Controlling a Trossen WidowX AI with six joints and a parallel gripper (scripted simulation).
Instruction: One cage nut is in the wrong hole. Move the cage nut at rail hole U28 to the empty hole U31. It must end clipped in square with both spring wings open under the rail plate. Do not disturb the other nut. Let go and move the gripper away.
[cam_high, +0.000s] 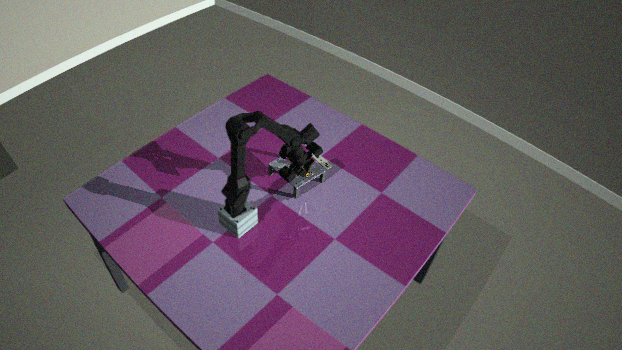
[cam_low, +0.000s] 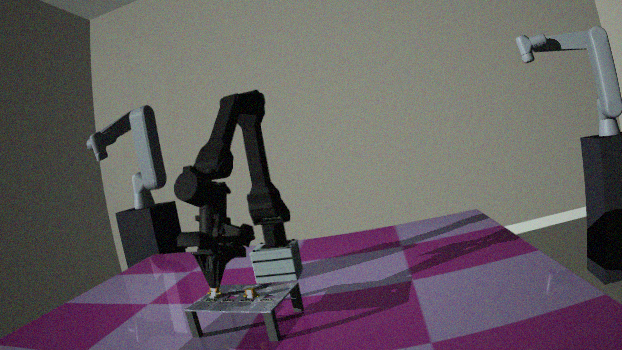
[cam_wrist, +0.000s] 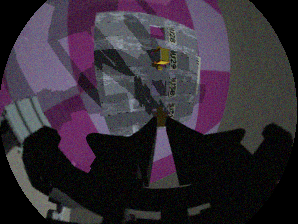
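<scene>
Wrist view puts the cage nut (cam_high: 307, 175) (cam_low: 214, 294) (cam_wrist: 161, 117) at lower centre, pinched in the hand (cam_high: 306, 171) (cam_low: 214, 288) (cam_wrist: 161, 119), beside the U31 label (cam_wrist: 171, 110) on the rail plate (cam_high: 300, 184) (cam_low: 260, 305) (cam_wrist: 115, 87). I judge the step to be seating it in U31. Keep the nut square to the hole and lower it straight, letting one wing lead only if the clip needs it; then press evenly until both wings pass below the plate. A tilted push could leave one wing caught on top. Hold the grip until it is square, open just enough to free it, and lift straight up, keeping clear of the other nut (cam_low: 249, 294) (cam_wrist: 164, 58) at U29.

Only the wrist picture makes the labels legible, and through the U28 hole (cam_wrist: 157, 32), upper centre, it shows the magenta worktop (cam_high: 380, 240) (cam_low: 375, 305) (cam_wrist: 212, 87), so that hole is vacant. It hides the nut's height, though. The exterior view, lower left of centre, shows the held nut's pale body at the plate's upper face, with the second nut apart to its right. From above, the arm covers most of the rail and leaves one yellow speck, probably the held nut. None shows the underside, so I cannot tell whether the wings have opened.
</scene>
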